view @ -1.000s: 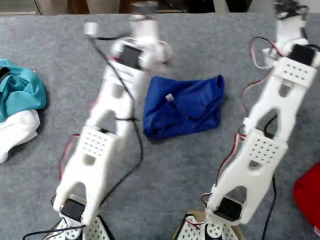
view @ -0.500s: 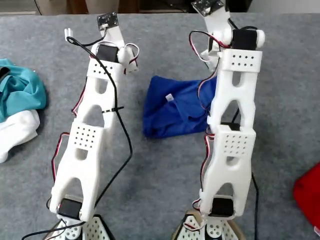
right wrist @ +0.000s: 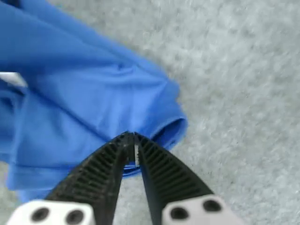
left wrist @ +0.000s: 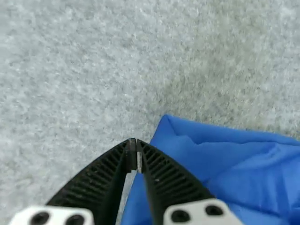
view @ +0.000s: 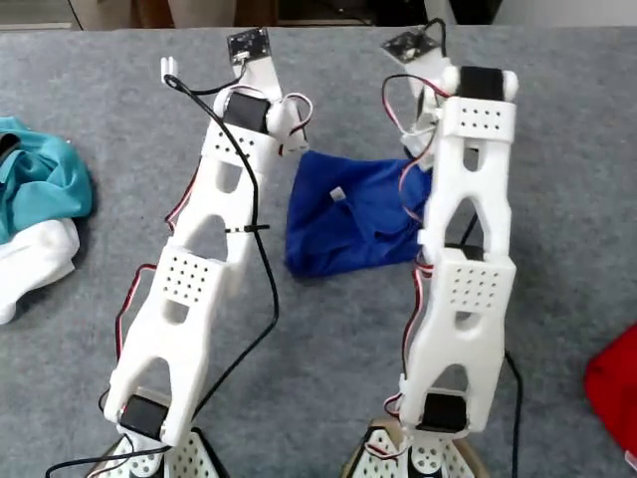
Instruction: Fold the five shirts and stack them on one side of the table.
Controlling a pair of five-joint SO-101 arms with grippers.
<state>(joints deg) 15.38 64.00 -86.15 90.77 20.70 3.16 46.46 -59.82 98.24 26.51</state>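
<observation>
Evidently the blue shirt [view: 343, 224] is the one in hand, lying bunched with the teal shirt [view: 45, 179] and white shirt [view: 30, 264] well to its left and a red shirt [view: 612, 388] well to its right. Left gripper [left wrist: 132, 143] hangs at its far left corner, right gripper [right wrist: 130, 137] over its far right edge, both with jaws pressed together, seemingly on nothing. Next, likely: open, pinch each corner, spread it flat

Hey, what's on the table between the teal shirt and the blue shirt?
In the high view, the left arm with its black cable stretches over the table between the teal shirt and the blue shirt; no other shirt lies there.
</observation>
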